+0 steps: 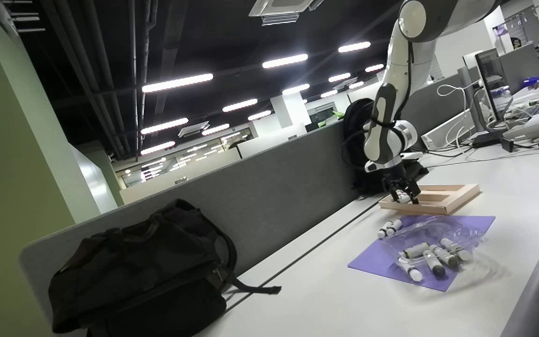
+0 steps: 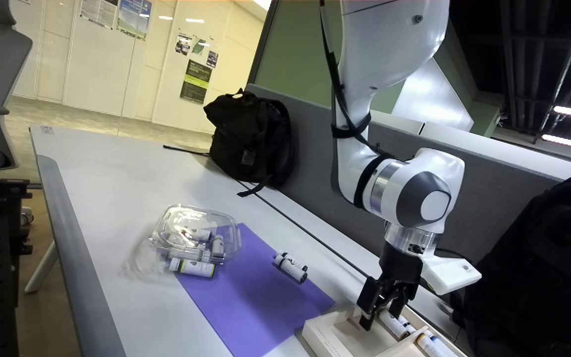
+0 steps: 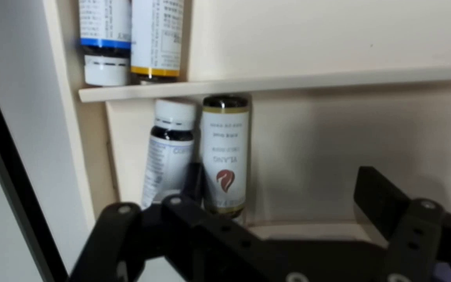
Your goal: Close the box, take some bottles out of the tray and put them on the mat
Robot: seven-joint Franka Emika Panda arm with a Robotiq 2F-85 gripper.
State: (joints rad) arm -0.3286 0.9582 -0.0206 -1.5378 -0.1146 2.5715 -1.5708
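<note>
Over the wooden box (image 2: pixel 326 341), which is standing open, the gripper (image 3: pixel 282 176) is hanging with its fingers spread wide and is gripping nothing. Beneath it inside the box, a red-marked bottle (image 3: pixel 225 156) is lying beside a white-capped bottle (image 3: pixel 169 156), and a finger is seemingly sitting between the two. The work is apparently standing at taking a bottle out, so the next move is likely calling for bringing the fingers together on the red-marked bottle, lifting it clear of the box and carrying it to the purple mat (image 2: pixel 260 297), which is lying just beside the box. The wrist view is revealing that finger's placing, which both exterior views are leaving unclear; those are showing what it is missing: a clear tub (image 2: pixel 184 216) standing partly on the mat, farther from the box, and a pair of bottles (image 2: pixel 290 269) lying across the mat's edge.
</note>
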